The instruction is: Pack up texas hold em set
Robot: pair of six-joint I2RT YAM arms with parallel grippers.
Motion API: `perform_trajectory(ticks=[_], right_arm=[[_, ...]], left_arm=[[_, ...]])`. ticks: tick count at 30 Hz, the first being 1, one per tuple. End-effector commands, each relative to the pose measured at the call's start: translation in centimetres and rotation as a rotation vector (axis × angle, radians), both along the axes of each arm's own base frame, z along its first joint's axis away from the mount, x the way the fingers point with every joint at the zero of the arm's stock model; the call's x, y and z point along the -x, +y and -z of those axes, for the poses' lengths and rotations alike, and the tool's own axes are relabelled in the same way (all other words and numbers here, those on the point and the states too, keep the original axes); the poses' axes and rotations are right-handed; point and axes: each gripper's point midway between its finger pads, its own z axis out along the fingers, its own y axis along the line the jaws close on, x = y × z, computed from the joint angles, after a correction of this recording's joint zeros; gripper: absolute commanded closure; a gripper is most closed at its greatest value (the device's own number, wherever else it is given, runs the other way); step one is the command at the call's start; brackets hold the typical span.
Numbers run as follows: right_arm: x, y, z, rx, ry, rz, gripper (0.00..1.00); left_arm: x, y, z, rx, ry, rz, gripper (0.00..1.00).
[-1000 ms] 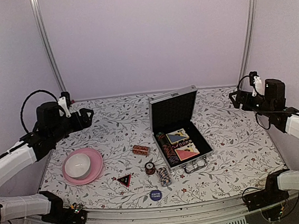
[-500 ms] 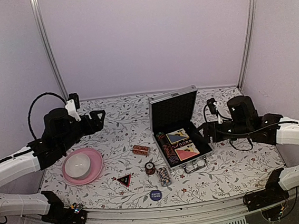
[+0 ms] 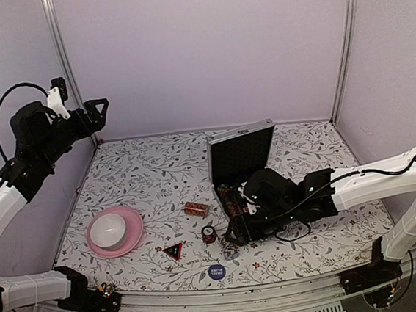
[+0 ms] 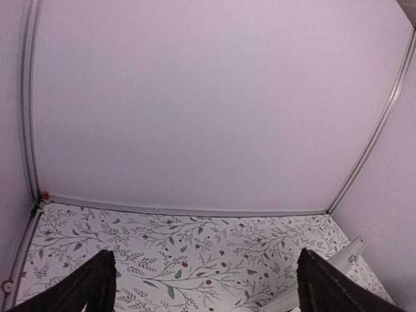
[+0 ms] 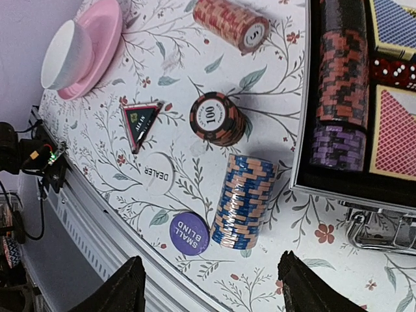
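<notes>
While the floral bench (image 3: 143, 169) carries everything, the silver case (image 3: 243, 152) sits mid-bench, lid up, with chips and card decks (image 5: 396, 130) inside. The right tool (image 5: 211, 266) hovers low by its near-left corner, fingers spread wide, holding nothing. The left tool (image 4: 205, 279) is high over the far-left bench, spread too. A blue-striped chip stack (image 5: 246, 201) lies just beside the case, with the red-black triangle (image 5: 140, 120) and blue disc (image 5: 190, 233) near it.

Light was even, diffuse, from above; pale lilac back wall (image 3: 198, 54) bright, no glare. Soft shadow fell beside blue-and-orange striped chip stack (image 5: 244, 201). Wrist views bowed at edges: silver frame post (image 4: 376, 123) curved. Fingers of left gripper (image 4: 205, 289) were dark, soft-edged silhouettes.
</notes>
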Motion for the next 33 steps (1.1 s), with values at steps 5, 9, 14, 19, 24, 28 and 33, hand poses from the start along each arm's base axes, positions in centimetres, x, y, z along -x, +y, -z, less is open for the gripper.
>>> perform_trajectory(ticks=[5, 9, 14, 19, 24, 28, 33], right_arm=[[0.4, 2.7, 2.8, 0.147, -0.012, 0.032, 0.33], [0.2, 3.4, 4.1, 0.234, -0.051, 0.035, 0.33], [-0.4, 4.0, 4.8, 0.307, -0.060, 0.060, 0.38], [-0.9, 3.5, 5.3, 0.367, -0.075, 0.093, 0.39], [-0.9, 3.5, 6.2, 0.398, -0.067, 0.101, 0.39], [-1.0, 4.0, 7.0, 0.416, -0.069, 0.084, 0.45], [-1.1, 4.6, 7.4, 0.423, -0.072, 0.058, 0.49]], left_arm=[[-1.4, 2.1, 7.2, -0.183, 0.168, 0.023, 0.03], [-0.8, 2.9, 6.0, -0.230, 0.124, 0.022, 0.03], [-0.3, 4.7, 5.2, -0.304, 0.096, -0.066, 0.03], [-0.2, 4.3, 6.8, -0.314, 0.119, -0.039, 0.03], [-0.2, 4.6, 7.1, -0.322, 0.126, -0.051, 0.03], [-0.1, 4.8, 7.0, -0.326, 0.119, -0.063, 0.03], [-0.1, 4.9, 7.2, -0.328, 0.122, -0.063, 0.03]])
